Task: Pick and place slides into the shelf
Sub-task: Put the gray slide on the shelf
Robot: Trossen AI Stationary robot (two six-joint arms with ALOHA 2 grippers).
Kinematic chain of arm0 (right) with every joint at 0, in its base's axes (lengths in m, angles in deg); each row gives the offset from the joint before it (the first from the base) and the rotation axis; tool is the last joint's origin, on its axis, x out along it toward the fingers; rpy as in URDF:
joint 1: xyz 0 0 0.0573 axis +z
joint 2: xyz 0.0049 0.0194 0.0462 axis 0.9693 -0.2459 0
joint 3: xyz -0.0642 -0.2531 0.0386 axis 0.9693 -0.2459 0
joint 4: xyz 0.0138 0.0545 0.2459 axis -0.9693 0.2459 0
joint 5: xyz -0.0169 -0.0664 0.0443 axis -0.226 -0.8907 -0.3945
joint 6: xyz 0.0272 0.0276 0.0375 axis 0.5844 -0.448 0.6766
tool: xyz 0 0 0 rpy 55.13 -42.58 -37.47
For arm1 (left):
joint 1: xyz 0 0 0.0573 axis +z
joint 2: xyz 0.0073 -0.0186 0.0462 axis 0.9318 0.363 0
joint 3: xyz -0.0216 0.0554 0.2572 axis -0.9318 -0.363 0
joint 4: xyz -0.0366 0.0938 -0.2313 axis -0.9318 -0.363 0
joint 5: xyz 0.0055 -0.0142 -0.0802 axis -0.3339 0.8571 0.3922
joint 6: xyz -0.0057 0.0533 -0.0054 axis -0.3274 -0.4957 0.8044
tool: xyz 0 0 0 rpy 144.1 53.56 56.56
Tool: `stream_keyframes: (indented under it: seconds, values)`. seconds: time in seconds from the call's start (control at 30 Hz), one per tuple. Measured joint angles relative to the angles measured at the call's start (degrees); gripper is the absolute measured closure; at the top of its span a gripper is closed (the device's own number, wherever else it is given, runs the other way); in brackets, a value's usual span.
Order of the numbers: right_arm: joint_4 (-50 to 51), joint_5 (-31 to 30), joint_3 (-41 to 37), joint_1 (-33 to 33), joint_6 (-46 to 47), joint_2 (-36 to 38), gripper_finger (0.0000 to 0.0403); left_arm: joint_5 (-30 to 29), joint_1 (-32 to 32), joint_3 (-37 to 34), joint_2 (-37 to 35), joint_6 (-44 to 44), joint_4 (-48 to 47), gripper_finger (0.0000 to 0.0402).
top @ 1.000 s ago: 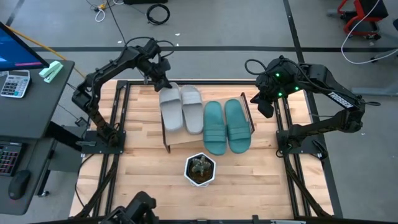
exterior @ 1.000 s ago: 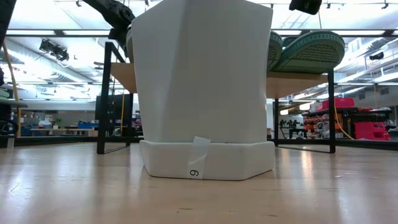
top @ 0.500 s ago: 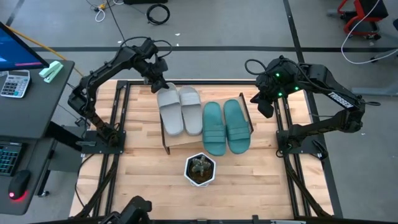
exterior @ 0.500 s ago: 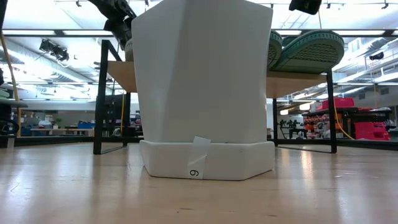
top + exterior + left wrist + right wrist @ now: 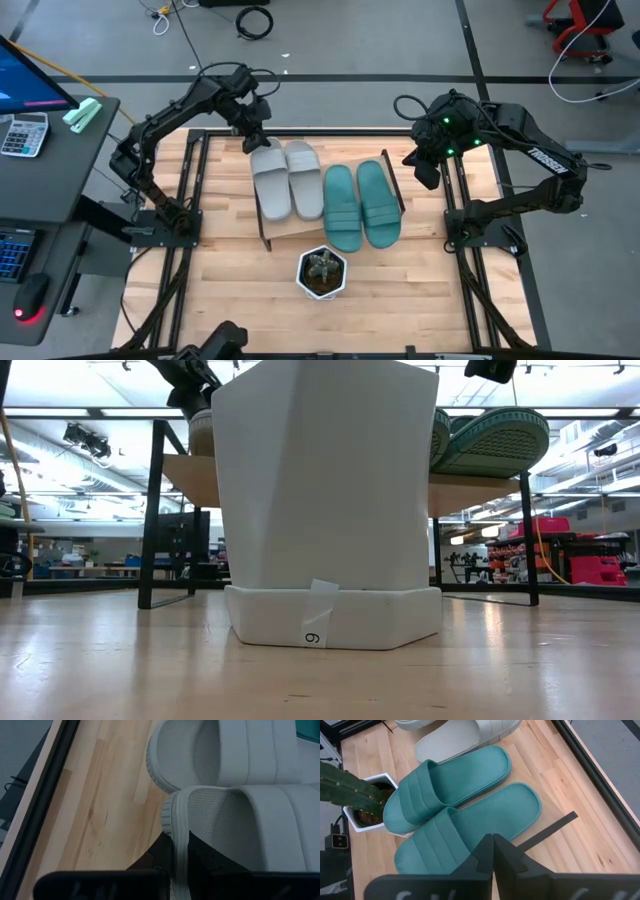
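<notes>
Two light grey slides and two teal slides lie side by side on the shelf, soles down, the teal toes toward the near edge, the grey toes toward the far edge. My left gripper is at the far end of the leftmost grey slide and shut on it. My right gripper hangs shut and empty above the table, just right of the shelf's right frame. In the low view the pot hides most of the shelf. My left gripper pinches the toe rim of the leftmost grey slide between its two fingers, one on each side of the rim. They come slanting down from the far left. The slide's heel part rests on the shelf board.
A white hexagonal pot with a cactus stands in front of the shelf near the table's near edge. Black frame rails run along the table's left and right sides. Bare wood lies left and right of the shelf.
My left gripper has gone a little up and toward the table's left, still shut on the grey slide's toe. The shelf with all its slides has slid a short way toward the left with it; its left leg stands farther left in the low view.
</notes>
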Motion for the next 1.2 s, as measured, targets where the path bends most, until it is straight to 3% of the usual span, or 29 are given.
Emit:
stream_keyframes:
  seconds: [0.43,0.8,1.2]
  values:
    - [0.0,0.0,0.0,0.0,0.3,0.0,0.0392,-1.2,-1.9,0.0,0.0,-0.3,2.2,0.0353]
    - [-0.1,0.1,0.0,0.0,0.5,0.0,0.0392,-12.4,-5.9,0.1,0.0,1.0,0.8,0.0351]
    - [-0.1,0.0,0.0,0.0,0.5,0.0,0.0392,-14.8,-8.9,0.0,0.0,4.7,5.0,0.0316]
